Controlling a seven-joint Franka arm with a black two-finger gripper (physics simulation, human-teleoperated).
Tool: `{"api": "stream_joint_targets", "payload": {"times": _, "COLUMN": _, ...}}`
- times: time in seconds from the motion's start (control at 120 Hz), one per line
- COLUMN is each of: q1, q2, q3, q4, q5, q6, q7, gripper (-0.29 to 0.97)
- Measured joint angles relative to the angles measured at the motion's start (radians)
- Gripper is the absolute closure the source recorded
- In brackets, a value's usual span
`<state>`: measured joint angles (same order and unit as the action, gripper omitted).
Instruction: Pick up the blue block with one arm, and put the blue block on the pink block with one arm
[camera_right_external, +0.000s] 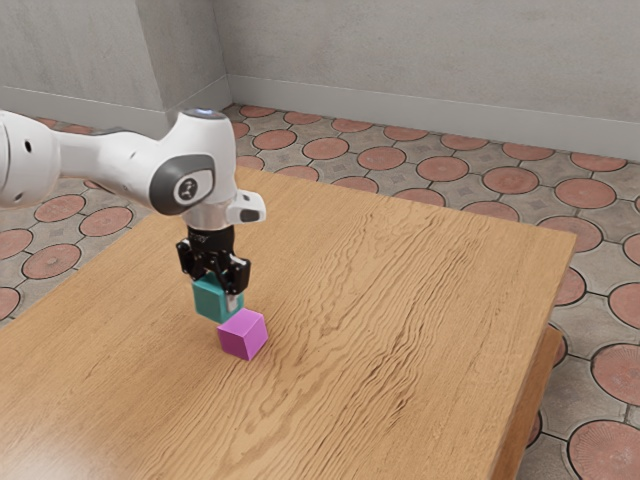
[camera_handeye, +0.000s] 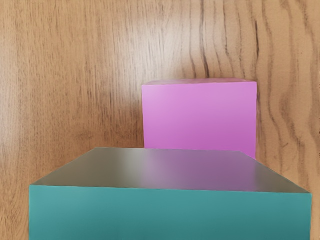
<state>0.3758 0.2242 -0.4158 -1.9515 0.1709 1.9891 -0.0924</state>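
Item: blue block, clamped in end effector from above for carrying; held above pink block on worktop, not yet fully over it.

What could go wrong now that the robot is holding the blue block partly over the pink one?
1. The blue block, held in the end effector, is above the pink block, not fully over it. Released here, it would land partly on the pink block.
2. It seems high enough, so moving sideways should not bump the pink block away.
3. Set down off-centre, it could tip off.
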Motion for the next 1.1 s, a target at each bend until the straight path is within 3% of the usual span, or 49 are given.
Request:
{"api": "stream_joint_targets", "payload": {"times": 0.3, "q1": -0.006, "q2": 0.058, "q3": -0.001, "q4": 0.021, "q5": 0.008, "q6": 0.026, "q7": -0.018, "gripper": 0.3}}
{"api": "stream_joint_targets", "payload": {"times": 0.633, "q1": -0.009, "q2": 0.061, "q3": -0.002, "q4": 0.023, "q5": 0.028, "q6": 0.04, "q7": -0.027, "gripper": 0.07}}
{"api": "stream_joint_targets", "payload": {"times": 0.883, "q1": -0.009, "q2": -0.039, "q3": -0.027, "q4": 0.032, "q5": 0.027, "q6": 0.017, "q7": -0.028, "gripper": 0.02}}
{"api": "stream_joint_targets", "payload": {"times": 1.1, "q1": -0.015, "q2": -0.158, "q3": -0.035, "q4": 0.183, "q5": 0.009, "q6": -0.121, "q7": -0.024, "gripper": 0.01}}
